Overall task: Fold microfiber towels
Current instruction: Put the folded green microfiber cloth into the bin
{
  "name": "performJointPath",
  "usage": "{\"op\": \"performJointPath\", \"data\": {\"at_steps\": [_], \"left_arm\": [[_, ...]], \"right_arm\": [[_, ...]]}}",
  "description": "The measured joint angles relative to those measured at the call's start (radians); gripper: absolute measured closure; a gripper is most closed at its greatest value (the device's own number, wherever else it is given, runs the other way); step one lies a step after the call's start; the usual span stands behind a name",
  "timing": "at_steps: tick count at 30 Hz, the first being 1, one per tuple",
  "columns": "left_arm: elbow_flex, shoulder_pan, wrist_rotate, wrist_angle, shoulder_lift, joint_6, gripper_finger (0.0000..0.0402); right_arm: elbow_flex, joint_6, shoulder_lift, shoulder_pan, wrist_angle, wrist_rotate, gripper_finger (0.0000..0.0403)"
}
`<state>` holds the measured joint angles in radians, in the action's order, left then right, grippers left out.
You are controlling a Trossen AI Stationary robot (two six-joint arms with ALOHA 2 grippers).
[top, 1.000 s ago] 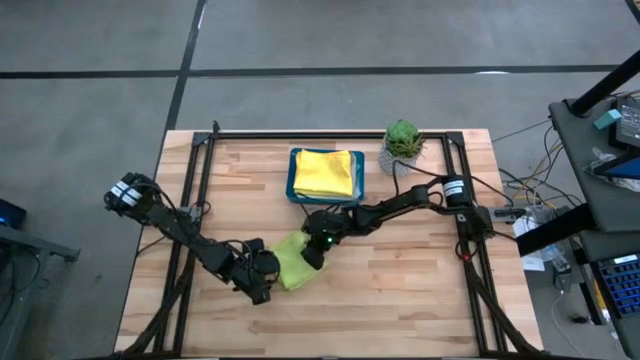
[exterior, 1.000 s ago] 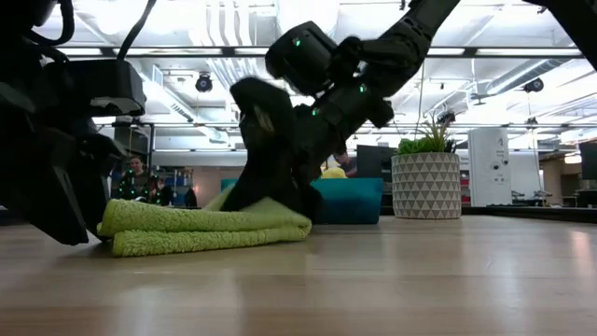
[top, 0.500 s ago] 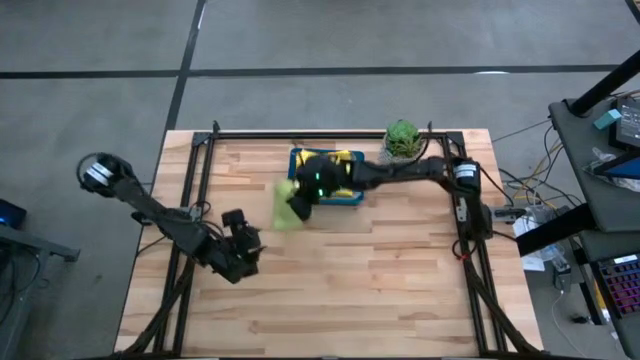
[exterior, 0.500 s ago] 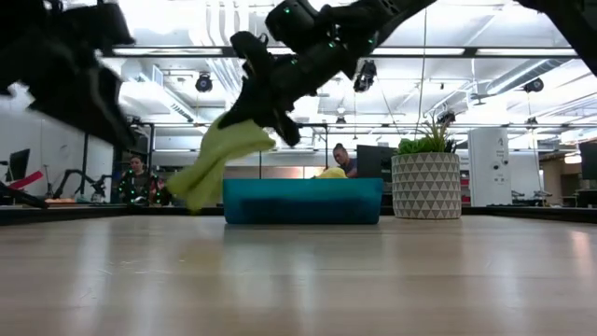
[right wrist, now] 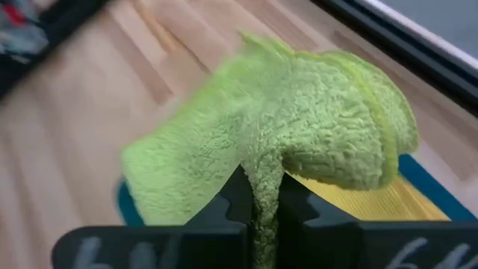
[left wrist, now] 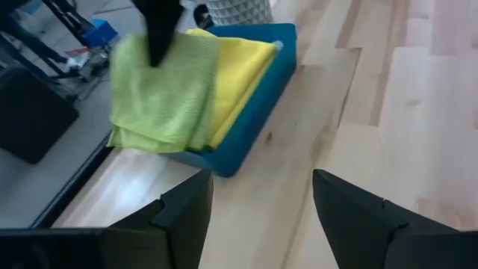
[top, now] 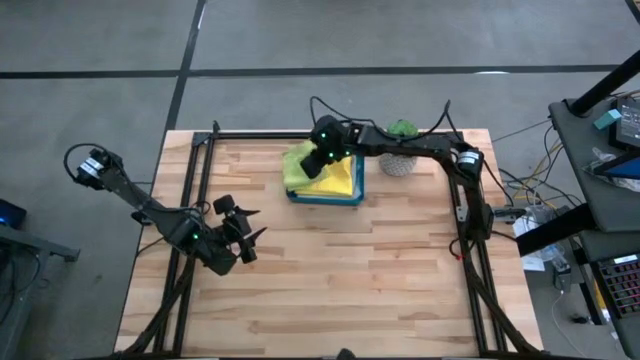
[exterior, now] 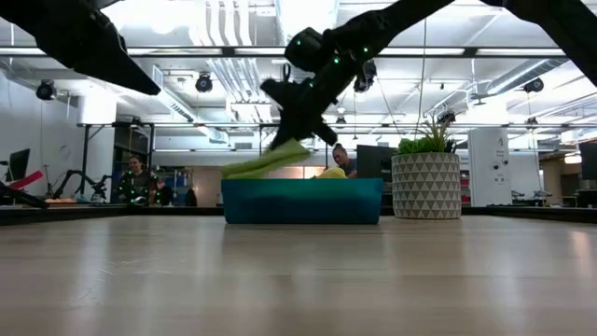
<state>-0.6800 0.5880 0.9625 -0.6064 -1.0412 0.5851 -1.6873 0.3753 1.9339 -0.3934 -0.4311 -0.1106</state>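
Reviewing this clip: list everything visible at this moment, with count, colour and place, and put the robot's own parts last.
Lime green towel: one, folded, held above the tray's left edge.
Yellow towel: at least one, yellow, lying in the tray.
Tray: one, teal, at the table's far middle.
Potted plant: one, green in a pale patterned pot, right of the tray.
Table: one, light wood, black frame.
People: several, in the room beyond the table.
Right hand: shut on the lime green towel.
Left hand: open, empty, over the table's left side.

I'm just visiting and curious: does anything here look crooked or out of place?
Only the lime green towel: it hangs off the teal tray's left edge, pinched in the right gripper, not laid flat on the yellow towel.
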Motion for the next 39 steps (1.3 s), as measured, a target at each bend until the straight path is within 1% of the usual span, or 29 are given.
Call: {"op": "performJointPath", "data": {"at_steps": [3, 6, 9, 14, 16, 20, 22, 25, 28, 33, 36, 39], "left_arm": [[0.0, -0.002, 0.019, -0.001, -0.014, -0.001, 0.0187], [0.0, -0.015, 0.022, 0.008, -0.026, -0.018, 0.0187], [0.0, -0.035, 0.023, 0.047, -0.039, -0.053, 0.0187], [0.0, -0.087, 0.023, 0.149, -0.052, -0.164, 0.0187], [0.0, -0.113, 0.023, 0.195, -0.052, -0.21, 0.0187], [0.0, -0.165, 0.012, 0.27, -0.052, -0.308, 0.0187], [0.0, -0.19, 0.003, 0.304, -0.052, -0.355, 0.0187], [0.0, -0.228, -0.043, 0.348, -0.052, -0.391, 0.0187], [0.001, -0.26, -0.08, 0.374, -0.052, -0.41, 0.0187], [0.008, -0.303, -0.134, 0.405, -0.052, -0.41, 0.0187], [0.017, -0.339, -0.22, 0.431, -0.052, -0.411, 0.0187], [0.019, -0.394, -0.34, 0.455, -0.052, -0.416, 0.0193]], "right_arm": [[0.011, -0.006, 0.0, 0.003, -0.052, 0.062, 0.039], [0.012, -0.01, -0.001, 0.01, -0.106, 0.159, 0.039], [0.012, -0.005, -0.004, 0.02, -0.152, 0.206, 0.039], [0.012, 0.042, -0.006, 0.053, -0.192, 0.226, 0.039], [0.012, 0.082, -0.006, 0.069, -0.221, 0.269, 0.039], [0.012, 0.151, -0.006, 0.095, -0.273, 0.401, 0.039], [0.012, 0.188, -0.006, 0.101, -0.298, 0.432, 0.039], [0.012, 0.209, -0.005, 0.109, -0.316, 0.447, 0.0386], [0.013, 0.209, -0.003, 0.112, -0.332, 0.448, 0.0364], [0.012, 0.193, -0.002, 0.112, -0.355, 0.452, 0.0302], [0.011, 0.16, -0.015, 0.112, -0.4, 0.452, 0.0268], [0.009, 0.117, -0.044, 0.109, -0.425, 0.453, 0.0241]]}}
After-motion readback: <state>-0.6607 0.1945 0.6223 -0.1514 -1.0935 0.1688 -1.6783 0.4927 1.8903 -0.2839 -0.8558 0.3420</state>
